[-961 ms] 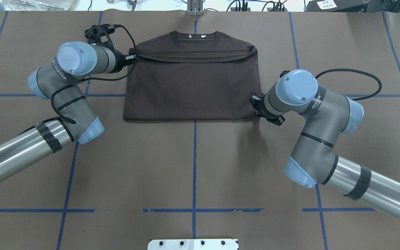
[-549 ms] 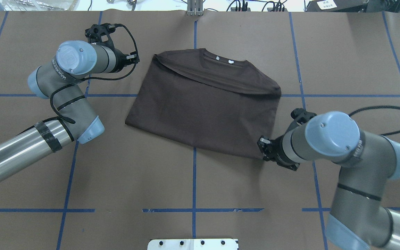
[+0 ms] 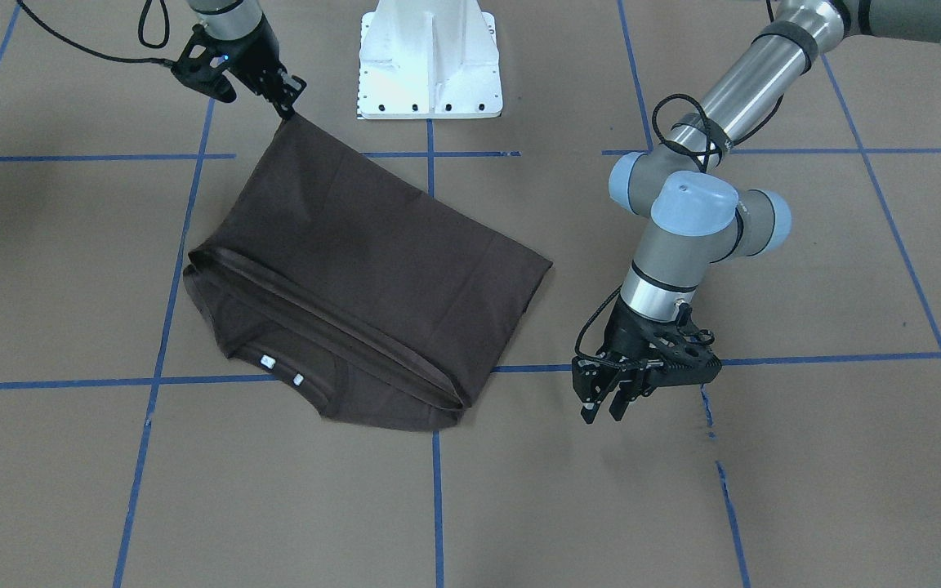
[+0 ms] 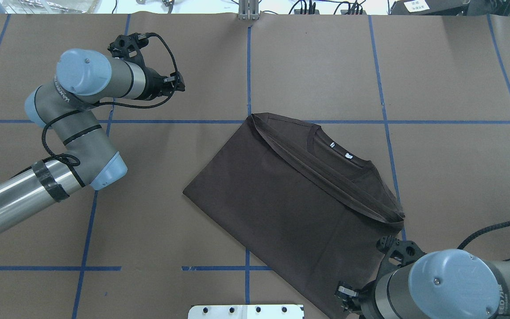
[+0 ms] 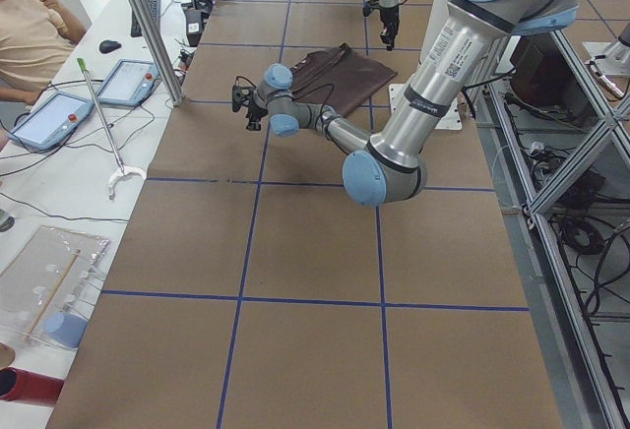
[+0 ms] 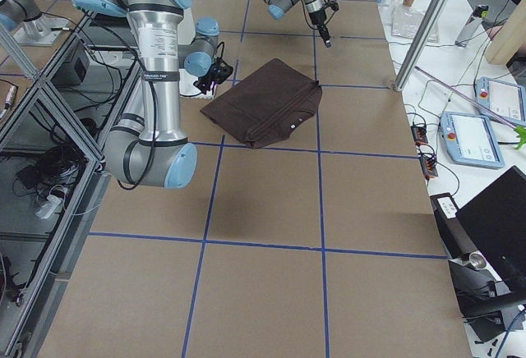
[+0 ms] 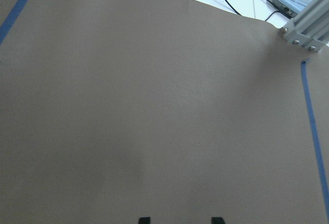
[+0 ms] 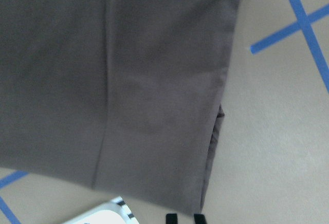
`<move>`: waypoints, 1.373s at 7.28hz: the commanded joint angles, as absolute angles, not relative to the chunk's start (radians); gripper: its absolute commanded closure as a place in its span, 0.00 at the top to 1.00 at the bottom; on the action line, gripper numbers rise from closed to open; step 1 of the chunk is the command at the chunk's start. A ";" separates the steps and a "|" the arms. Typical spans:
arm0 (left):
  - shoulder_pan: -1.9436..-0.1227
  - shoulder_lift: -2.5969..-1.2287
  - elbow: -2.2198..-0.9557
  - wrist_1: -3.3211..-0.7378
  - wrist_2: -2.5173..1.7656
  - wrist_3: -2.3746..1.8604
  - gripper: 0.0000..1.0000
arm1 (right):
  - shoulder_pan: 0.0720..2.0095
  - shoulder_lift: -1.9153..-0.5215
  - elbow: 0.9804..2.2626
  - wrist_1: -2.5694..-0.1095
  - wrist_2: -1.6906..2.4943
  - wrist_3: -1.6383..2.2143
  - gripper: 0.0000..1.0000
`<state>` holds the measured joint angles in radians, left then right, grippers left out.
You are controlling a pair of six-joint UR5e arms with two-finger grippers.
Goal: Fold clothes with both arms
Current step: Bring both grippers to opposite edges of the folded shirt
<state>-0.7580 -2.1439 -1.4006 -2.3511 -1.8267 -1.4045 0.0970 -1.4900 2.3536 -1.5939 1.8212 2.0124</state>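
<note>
**Folded shirt being let go at one corner, second arm unengaged**

The T-shirt (image 4: 299,199) lies folded and askew on the surface (image 4: 450,79). Its collar side faces away from the robot. One hem corner is raised just beside the white pedestal (image 3: 430,65).

The right fingers (image 3: 286,102) are opening to let go of that corner, and the cloth runs up to them. The left fingers (image 4: 179,84) are parted a little with nothing between them. They hang over bare paper, well apart from the shirt.

Judgement: the step in hand looks like squaring the shirt up before the next fold.
- Keep the corner low so the layers slide together and do not peel apart.
- The turned-over band near the collar looks loose and could slip.
- Once gripped again, pull slowly, along the hem.
- Bring the left fingers to the opposite corner before any lift, so both ends rise level.
- After letting go, check that the cloth lies flat and true to the blue tape lines (image 4: 193,121).
</note>
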 commanded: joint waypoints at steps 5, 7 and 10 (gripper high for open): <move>-0.527 -1.905 -1.740 -2.339 -1.846 -1.790 0.58 | 0.409 -1.375 2.306 -1.605 1.669 2.007 1.00; -0.460 -1.920 -1.736 -2.225 -1.778 -1.793 0.58 | 0.456 -1.358 2.249 -1.595 1.669 1.981 1.00; -0.451 -1.925 -1.729 -2.191 -1.770 -1.793 0.58 | 0.460 -1.344 2.237 -1.594 1.677 1.968 1.00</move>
<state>-0.4566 -1.9231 -1.7320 -2.1991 -1.7741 -1.7928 0.4593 -1.3469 2.2431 -1.5952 1.6756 1.9712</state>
